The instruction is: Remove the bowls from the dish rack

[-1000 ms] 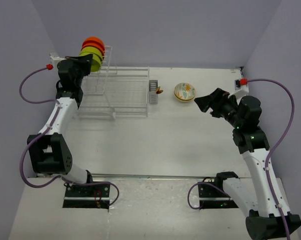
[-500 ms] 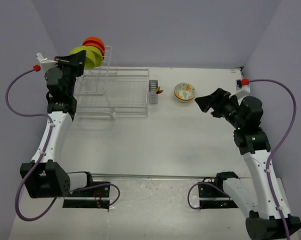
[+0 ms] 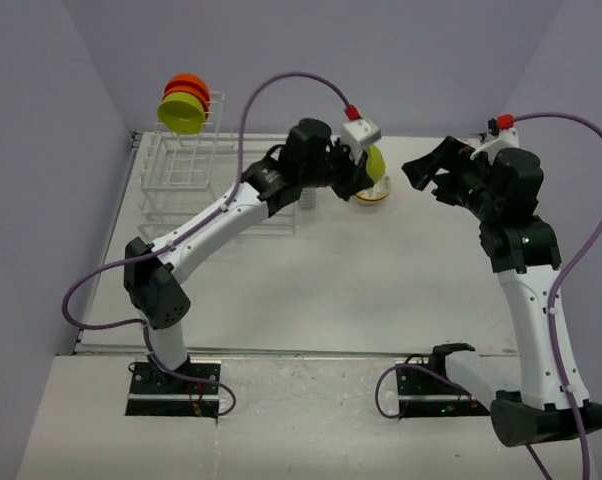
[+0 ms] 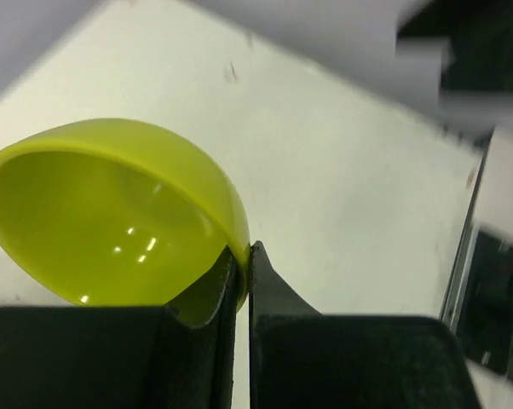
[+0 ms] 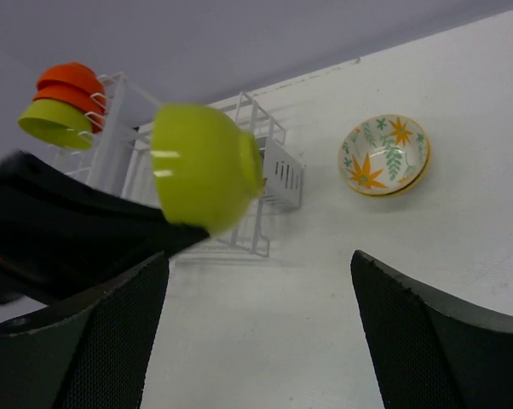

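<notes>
My left gripper (image 3: 364, 172) is shut on the rim of a lime green bowl (image 3: 377, 162), one finger inside and one outside (image 4: 243, 256). It holds the bowl (image 4: 112, 213) tilted in the air, high above the white flower-patterned bowl (image 3: 373, 193) on the table. The right wrist view shows the held bowl (image 5: 205, 166) and the patterned bowl (image 5: 384, 155) apart. On the dish rack (image 3: 181, 175), the tall tier holds orange-red bowls (image 3: 186, 86) and another lime green bowl (image 3: 181, 112). My right gripper (image 3: 433, 175) is open and empty, to the right of the bowls.
The grey cutlery caddy (image 5: 282, 175) hangs on the rack's right end (image 5: 248, 119). My left arm (image 3: 231, 210) stretches across the rack's low section. Purple walls close the back and both sides. The table front (image 3: 311, 290) is bare white.
My left arm swung from the rack's tall tier to the right, carrying a lime green bowl to above the patterned bowl. My right gripper rose and moved slightly back.
</notes>
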Controlling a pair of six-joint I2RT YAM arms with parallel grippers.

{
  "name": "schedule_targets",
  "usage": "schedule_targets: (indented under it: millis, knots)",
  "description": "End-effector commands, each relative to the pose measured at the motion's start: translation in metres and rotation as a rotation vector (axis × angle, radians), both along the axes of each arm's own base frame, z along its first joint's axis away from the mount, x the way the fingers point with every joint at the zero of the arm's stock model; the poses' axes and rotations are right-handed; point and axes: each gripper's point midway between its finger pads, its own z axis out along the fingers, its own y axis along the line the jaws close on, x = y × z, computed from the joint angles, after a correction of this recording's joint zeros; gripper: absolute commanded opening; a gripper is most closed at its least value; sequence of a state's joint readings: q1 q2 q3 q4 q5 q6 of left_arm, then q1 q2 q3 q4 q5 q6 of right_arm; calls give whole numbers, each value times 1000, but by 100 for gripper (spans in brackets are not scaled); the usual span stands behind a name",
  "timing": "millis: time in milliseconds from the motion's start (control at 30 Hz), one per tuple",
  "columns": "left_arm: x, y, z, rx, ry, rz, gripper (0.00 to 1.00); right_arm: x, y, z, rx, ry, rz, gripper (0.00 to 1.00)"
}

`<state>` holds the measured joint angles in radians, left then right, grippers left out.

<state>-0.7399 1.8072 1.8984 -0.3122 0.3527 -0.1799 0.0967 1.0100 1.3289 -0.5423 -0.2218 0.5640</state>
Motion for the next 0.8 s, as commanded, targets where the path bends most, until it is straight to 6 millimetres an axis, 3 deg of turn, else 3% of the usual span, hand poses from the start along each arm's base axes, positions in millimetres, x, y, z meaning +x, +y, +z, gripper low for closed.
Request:
schedule_targets:
  millis: [0, 67, 100, 167, 233, 333, 400, 500, 533, 767]
  knots:
    - [-50, -8, -75, 333, -196, -254, 0, -2, -15, -23, -102, 118, -43, 87]
    - [-70, -17, -81, 376, -289, -333, 0, 0, -18, -29, -128, 143, -49, 87]
    - [-87, -26, -86, 389, -315, -379, 0, 3, -20, -38, -145, 172, -51, 87]
    - [-99, -30, -84, 404, -395, -438, 0, 2, -16, -58, -184, 241, 1, 85]
    - [-115, -35, -88, 429, -440, -497, 0, 3, -5, -89, -224, 353, 83, 83]
    - [-128, -35, -98, 482, -486, -592, 0, 0, 11, -118, -290, 441, 153, 81]
    - [-127, -38, -98, 501, -492, -609, 0, -5, 23, -128, -324, 471, 193, 77]
    - [-122, -36, -105, 554, -464, -606, 0, -10, 25, -135, -367, 505, 183, 70]
    - [-120, -32, -109, 582, -452, -599, 0, -11, 23, -136, -378, 510, 173, 64]
    - [-117, -26, -113, 639, -441, -599, 0, -10, 9, -140, -442, 536, 91, 46]
